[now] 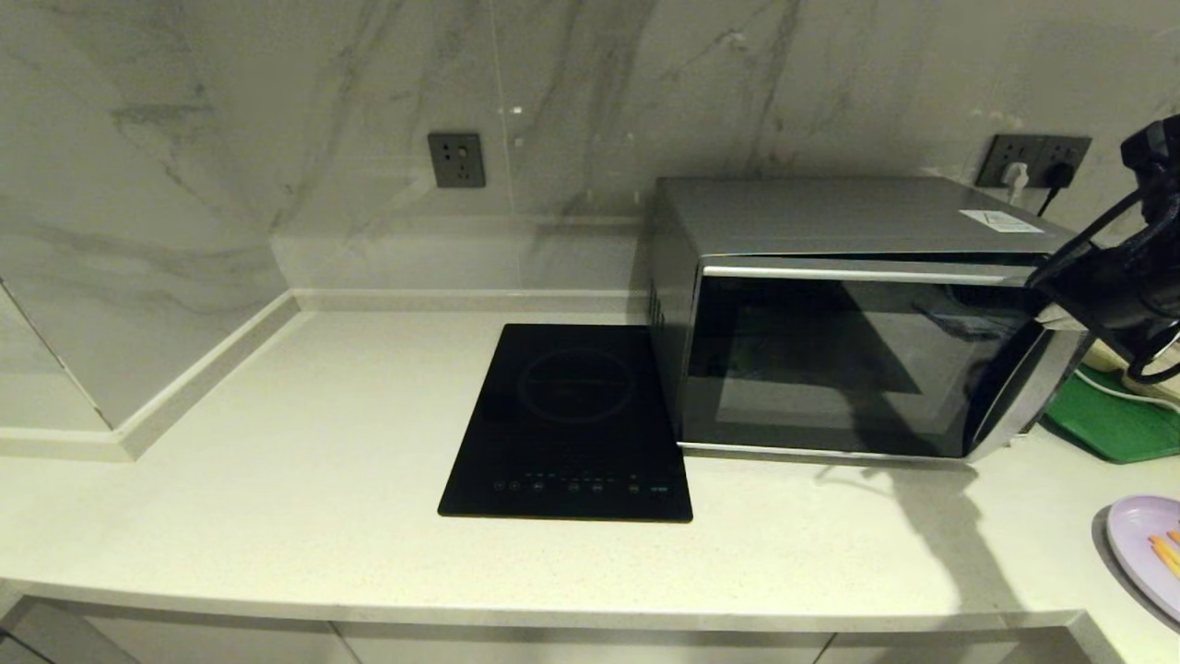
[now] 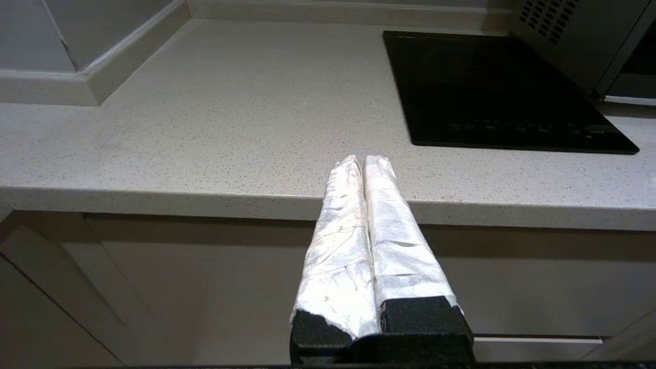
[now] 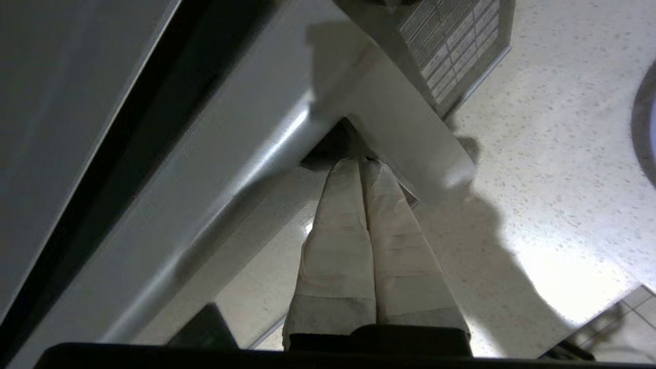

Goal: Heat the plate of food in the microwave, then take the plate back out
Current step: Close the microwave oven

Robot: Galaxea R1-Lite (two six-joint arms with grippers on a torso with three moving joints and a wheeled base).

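The silver microwave (image 1: 830, 221) stands at the right of the counter, and its dark glass door (image 1: 830, 369) is ajar, swung out a little on its right side. My right arm (image 1: 1106, 295) reaches to the door's curved silver handle strip (image 3: 400, 128). The right gripper (image 3: 360, 163) is shut, its taped fingertips tucked in behind that strip with nothing between them. The pale lilac plate (image 1: 1143, 539) with orange-yellow sticks (image 1: 1167, 551) lies on the counter at the far right, partly out of view. My left gripper (image 2: 363, 160) is shut and empty, held low before the counter's front edge.
A flat black induction cooktop (image 1: 572, 420) lies just left of the microwave. A green tray (image 1: 1111, 424) and a white cable (image 1: 1129, 392) sit behind the microwave's right side. The button panel (image 3: 456, 46) is beside the handle. Wall sockets (image 1: 1032, 161) sit above.
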